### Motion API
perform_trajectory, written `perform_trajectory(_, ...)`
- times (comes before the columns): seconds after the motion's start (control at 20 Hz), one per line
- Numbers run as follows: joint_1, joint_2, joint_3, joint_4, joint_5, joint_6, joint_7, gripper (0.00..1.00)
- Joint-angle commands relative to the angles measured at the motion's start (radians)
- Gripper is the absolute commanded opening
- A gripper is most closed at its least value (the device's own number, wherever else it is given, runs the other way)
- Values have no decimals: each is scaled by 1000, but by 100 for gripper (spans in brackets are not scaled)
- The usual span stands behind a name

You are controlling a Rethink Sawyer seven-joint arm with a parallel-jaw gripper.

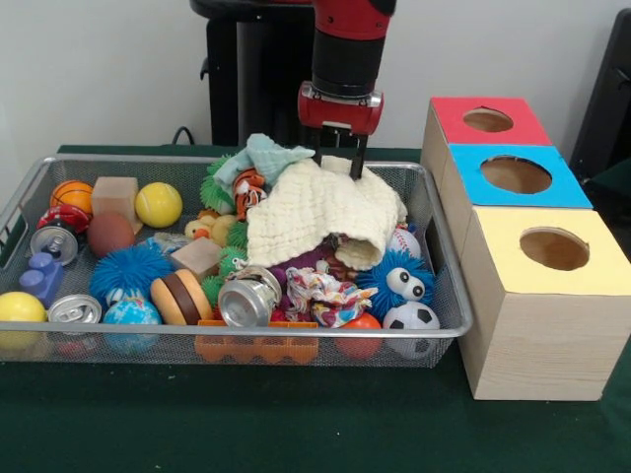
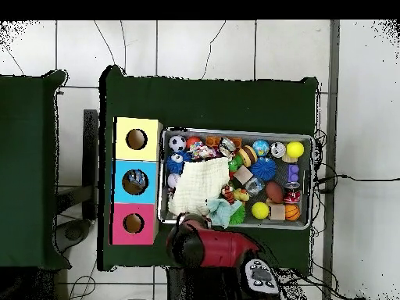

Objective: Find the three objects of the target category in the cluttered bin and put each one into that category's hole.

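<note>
Above the far edge of the wire bin [image 1: 446, 296], the claw [image 1: 342, 158] is held low, its two dark fingers [image 1: 362, 156] pressed down into the top fold of a cream cloth [image 1: 315, 212]; whether the cloth is actually gripped cannot be told. A pale green cloth [image 1: 271, 156] is seen just beside it. Balls, cans and toys are heaped beneath and around the cream cloth. Beside the bin, on the green counter [image 1: 296, 424], three boxes are lined up: red [image 1: 488, 123], blue [image 1: 513, 177] and yellow [image 1: 552, 251], each with a round hole.

Red-black cylindrical arm [image 1: 347, 44], red wrist collar, black pincer [image 1: 341, 158].
</note>
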Motion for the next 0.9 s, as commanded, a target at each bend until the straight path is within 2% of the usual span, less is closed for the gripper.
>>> perform_trajectory(0.05, -153, -177, 135, 93, -45, 65, 70, 100)
perform_trajectory(0.25, -230, -299, 203, 145, -25, 177, 19, 100)
perform_trajectory(0.6, -269, -405, 250, 174, 2, 276, -8, 100)
perform_trajectory(0.9, -335, -506, 320, 206, 52, 375, -43, 100)
